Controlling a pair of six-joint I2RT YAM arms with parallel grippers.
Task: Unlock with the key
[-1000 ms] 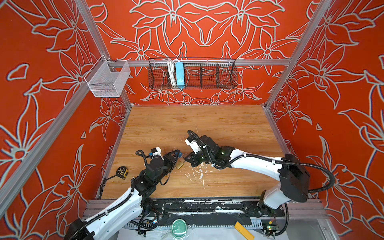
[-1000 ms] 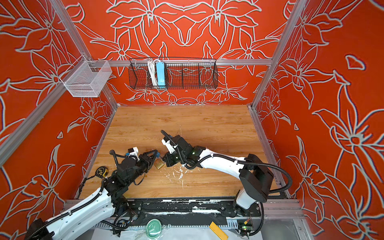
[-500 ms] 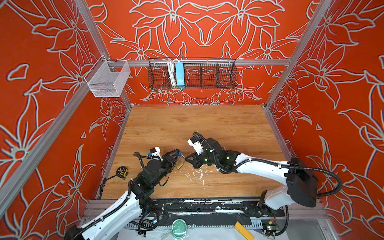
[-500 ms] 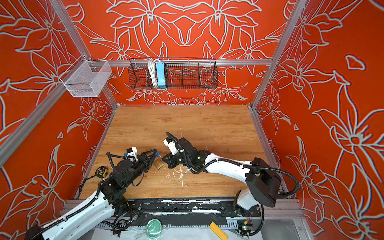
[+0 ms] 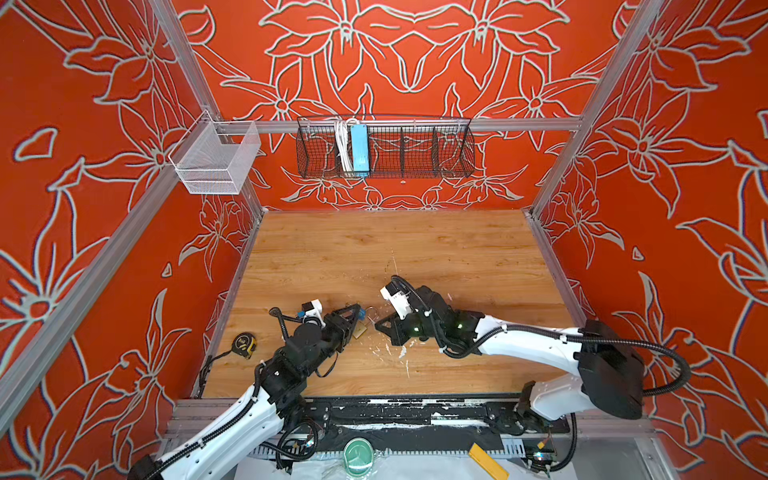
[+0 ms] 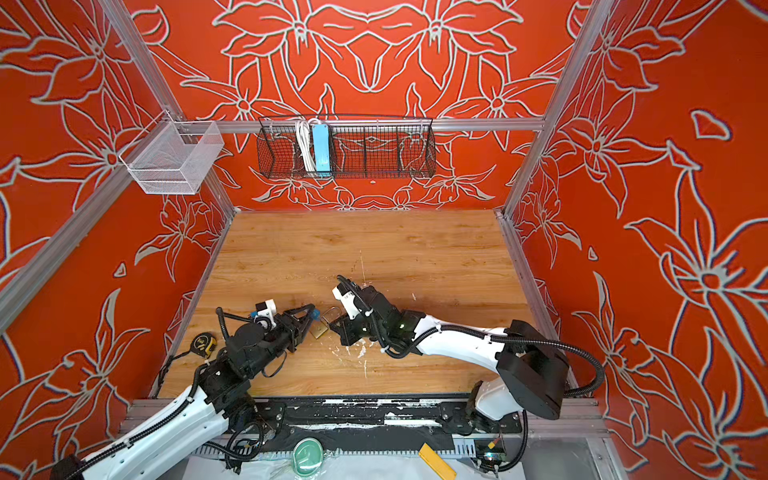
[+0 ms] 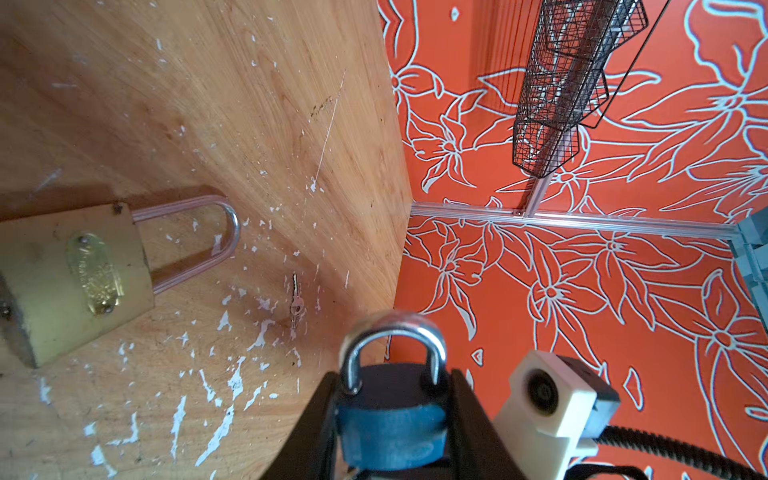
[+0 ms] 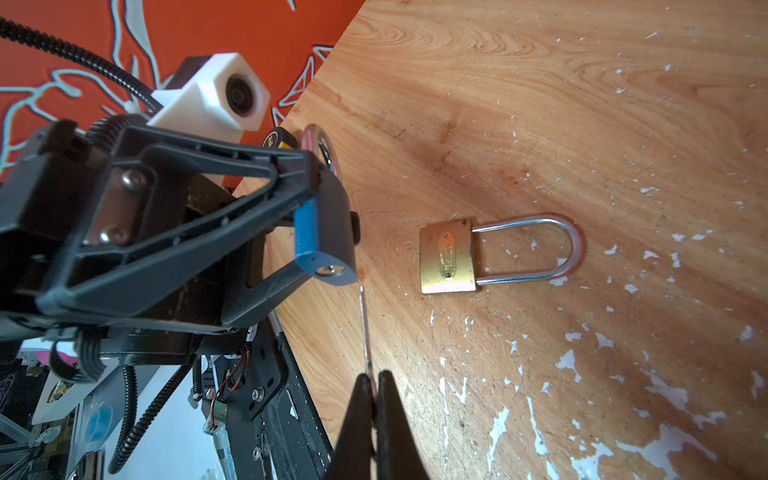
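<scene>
Since a second ago the right arm [image 5: 532, 349] has swung its elbow out toward the right wall, while the left arm [image 5: 249, 419] has barely shifted. Both meet low over the front middle of the scuffed wooden table [image 5: 374, 249]. The left gripper [image 7: 392, 376], jaws part-way in, is clamped on the body of a small blue padlock [image 7: 390, 419] with a short steel shackle, held off the wood. The right gripper [image 8: 372, 384] is pinched tight on the bow of a thin silver key [image 8: 365, 328]. A brass padlock [image 8: 446, 257] with a long steel shackle lies flat on the table just beside them, untouched.

The step in hand looks like insertion. The key's tip sits just beside the keyhole [image 8: 328, 271] in the blue padlock's underside, not yet in it. To do this well, line the blade up with the slot, hold the lock still, push gently along the blade, and turn only once it is fully seated. So thin a key may bend or slip if pushed askew.

Only the right wrist view shows keyhole and blade together. Only the left wrist view shows the blue padlock's shackle down in its body. It also shows a small key-like object [image 7: 295, 297] on the wood beyond the brass padlock, possibly a spare, though it is too small to be sure. In both top views the key is lost between the grippers.
</scene>
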